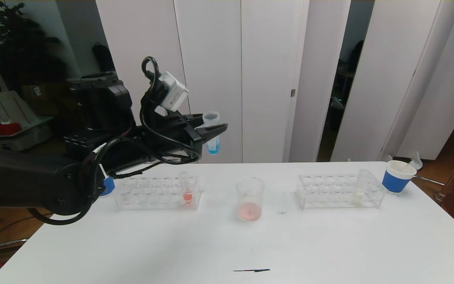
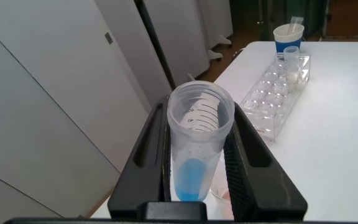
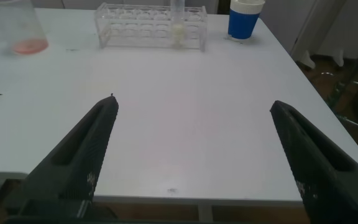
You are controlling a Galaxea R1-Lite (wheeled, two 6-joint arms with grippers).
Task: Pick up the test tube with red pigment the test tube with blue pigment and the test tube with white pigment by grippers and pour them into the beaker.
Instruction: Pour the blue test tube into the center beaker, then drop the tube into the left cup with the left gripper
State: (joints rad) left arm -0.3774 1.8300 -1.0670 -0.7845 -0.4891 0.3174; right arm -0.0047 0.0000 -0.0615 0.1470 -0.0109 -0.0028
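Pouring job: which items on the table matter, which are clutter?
Job:
- blue tube, held by left gripper
- red tube in left rack
- white tube in right rack
- beaker

Clutter:
- paper cup
- black mark on the table

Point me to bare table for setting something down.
Bare: the whole near strip of the table, broken only by a dark streak, plus the gaps either side of the beaker. Crowded: left rack, right rack, blue cup along the far edge.
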